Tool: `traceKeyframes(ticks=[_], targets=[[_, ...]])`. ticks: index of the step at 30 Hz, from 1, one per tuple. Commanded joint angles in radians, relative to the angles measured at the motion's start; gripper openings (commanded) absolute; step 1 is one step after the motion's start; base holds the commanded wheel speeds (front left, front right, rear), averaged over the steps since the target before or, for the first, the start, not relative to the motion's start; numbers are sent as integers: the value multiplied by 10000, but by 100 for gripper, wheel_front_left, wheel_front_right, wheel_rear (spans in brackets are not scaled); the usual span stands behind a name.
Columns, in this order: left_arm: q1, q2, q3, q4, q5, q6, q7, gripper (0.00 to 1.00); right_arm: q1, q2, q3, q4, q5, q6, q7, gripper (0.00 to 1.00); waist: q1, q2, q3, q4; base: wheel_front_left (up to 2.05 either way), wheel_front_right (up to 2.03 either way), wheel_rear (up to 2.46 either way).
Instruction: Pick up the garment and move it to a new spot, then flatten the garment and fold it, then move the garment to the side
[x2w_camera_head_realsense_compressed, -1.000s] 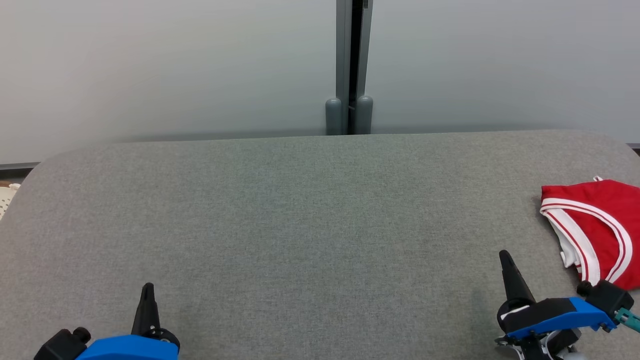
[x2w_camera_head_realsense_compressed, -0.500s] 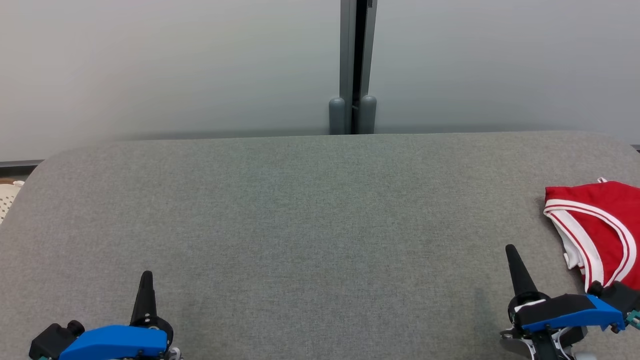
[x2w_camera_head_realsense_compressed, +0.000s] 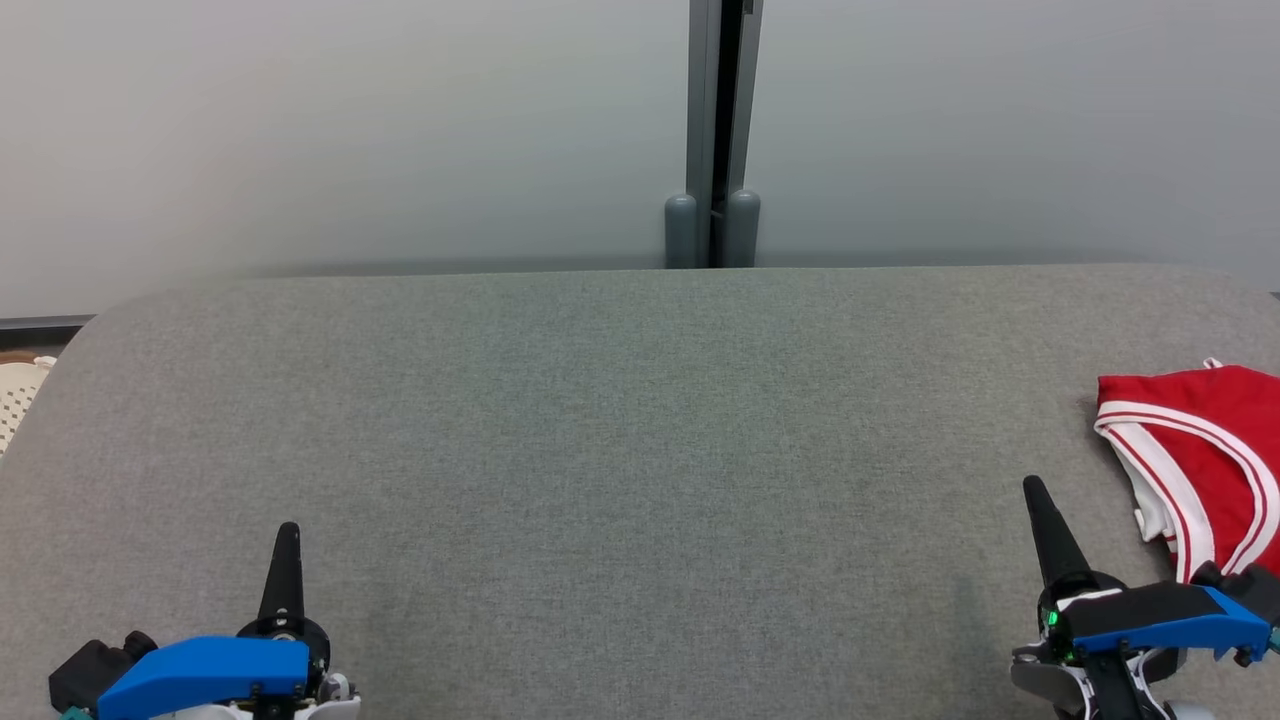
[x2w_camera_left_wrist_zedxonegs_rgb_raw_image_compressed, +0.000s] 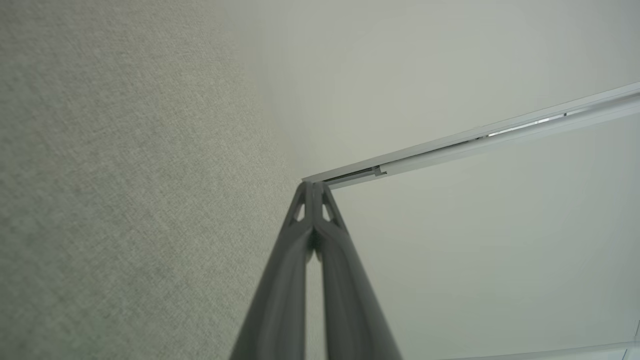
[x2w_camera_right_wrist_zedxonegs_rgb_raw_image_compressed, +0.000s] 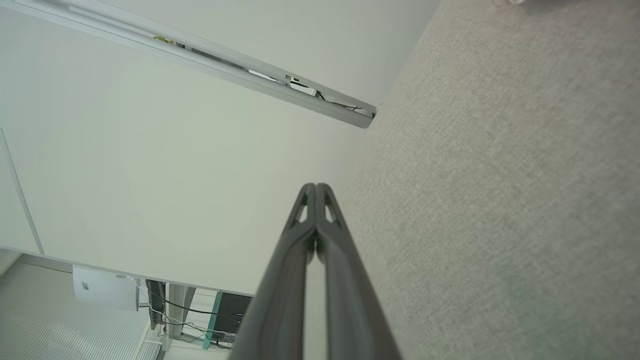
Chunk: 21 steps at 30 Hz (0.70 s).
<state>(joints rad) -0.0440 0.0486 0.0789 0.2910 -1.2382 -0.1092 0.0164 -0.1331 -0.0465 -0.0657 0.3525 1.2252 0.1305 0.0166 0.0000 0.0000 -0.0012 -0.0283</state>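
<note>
Red garment (x2w_camera_head_realsense_compressed: 1200, 440), white-striped trim: folded on the grey fabric desk (x2w_camera_head_realsense_compressed: 620, 400) at 3 o'clock, cut by the frame edge. Left hand (x2w_camera_head_realsense_compressed: 286, 545), 7 o'clock: fingers pressed together, empty; right hand (x2w_camera_head_realsense_compressed: 1040, 505), 5 o'clock: fingers together, empty, tips near the garment but apart from it.

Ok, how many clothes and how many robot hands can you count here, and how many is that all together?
Clothes: 1, the red garment
Grippers: 2, the left gripper and the right gripper
Total: 3
</note>
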Motion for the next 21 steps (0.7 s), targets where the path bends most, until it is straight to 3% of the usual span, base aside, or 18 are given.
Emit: traceKeyframes(ticks=[1, 21], targets=[[-242, 22, 38, -125, -267, -64, 80, 0, 95, -45, -47, -178, 280, 3, 81, 0, 0, 0, 2, 10, 0, 0, 0], [-497, 23, 224, -305, -2009, -153, 540, 0, 191, -53, -279, -661, 2083, 3, 540, 0, 0, 0, 20, 132, 0, 0, 0]])
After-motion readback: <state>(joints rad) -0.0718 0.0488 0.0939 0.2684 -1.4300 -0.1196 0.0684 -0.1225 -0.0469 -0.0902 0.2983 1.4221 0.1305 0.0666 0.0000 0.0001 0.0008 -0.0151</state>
